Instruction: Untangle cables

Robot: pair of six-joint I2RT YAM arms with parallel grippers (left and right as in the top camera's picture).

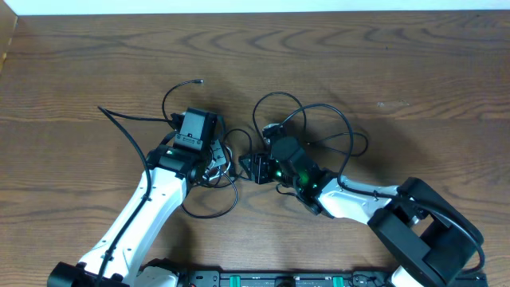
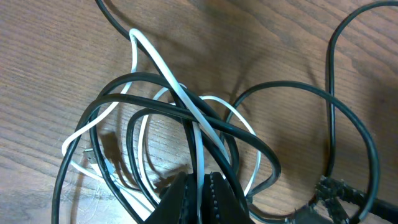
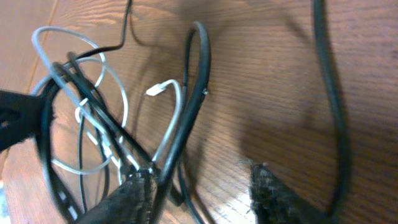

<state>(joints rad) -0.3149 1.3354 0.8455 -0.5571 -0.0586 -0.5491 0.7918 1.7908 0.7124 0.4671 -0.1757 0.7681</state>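
Note:
The black cable point(image 1: 319, 108) and the white cable point(image 2: 161, 68) lie knotted together in loops on the wooden table between my two arms. My left gripper point(image 2: 200, 199) is shut on the white cable, which runs straight up out of its fingertips and across the black loops point(image 2: 124, 81). My right gripper point(image 3: 202, 193) is open just right of the tangle, low over the table. A black cable strand point(image 3: 198, 74) passes inside the gap, close against its left finger point(image 3: 127, 199). The right finger point(image 3: 273, 199) stands well apart. A white plug end point(image 3: 155, 89) lies near that strand.
Both grippers point(image 1: 213, 163) point(image 1: 253, 167) face each other across the knot. A black plug end point(image 1: 199, 81) lies behind the left arm. A thicker black arm cable point(image 1: 123, 123) trails to the left. The right arm's base point(image 1: 430, 231) fills the near right corner.

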